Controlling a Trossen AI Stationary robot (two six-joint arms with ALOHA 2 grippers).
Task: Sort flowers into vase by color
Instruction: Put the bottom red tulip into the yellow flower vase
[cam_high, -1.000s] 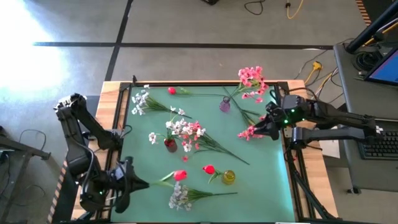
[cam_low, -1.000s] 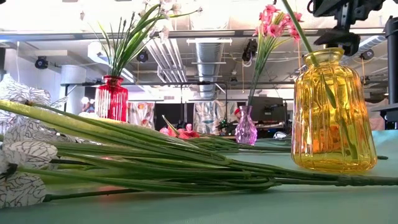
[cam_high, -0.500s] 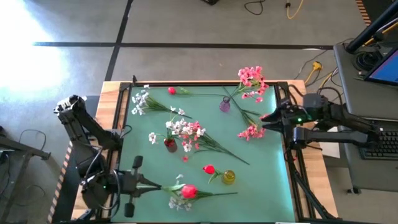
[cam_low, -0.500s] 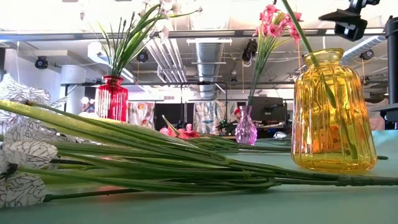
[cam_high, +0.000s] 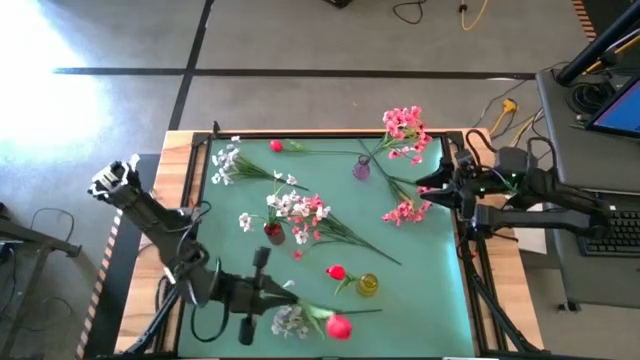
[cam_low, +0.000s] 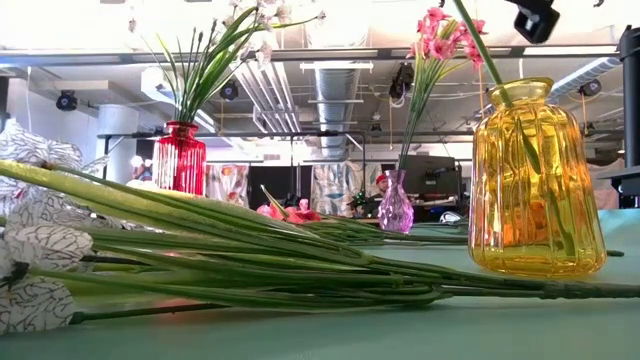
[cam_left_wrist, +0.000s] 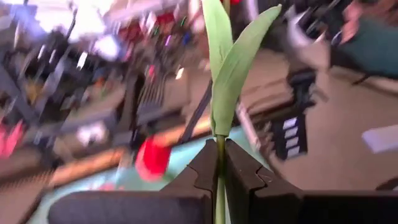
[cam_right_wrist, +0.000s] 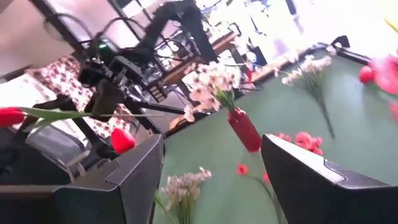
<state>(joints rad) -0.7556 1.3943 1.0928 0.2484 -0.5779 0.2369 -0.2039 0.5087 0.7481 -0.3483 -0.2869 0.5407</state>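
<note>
Left end effector (cam_high: 275, 291) hangs over the desk's (cam_high: 440, 290) near edge, pinched on a red bud's (cam_high: 338, 326) green stem beside the yellow vase (cam_high: 368, 285). Right end effector (cam_high: 432, 186) waits at the far right edge, fingers spread, apparently empty, near pink blossoms (cam_high: 402, 212).

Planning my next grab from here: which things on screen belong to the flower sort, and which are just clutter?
Job:
- red bud held by the left end effector
- red vase, purple vase, yellow vase
- loose pink spray, white spray

Lying about:
- keyboard
- floor cables
</note>
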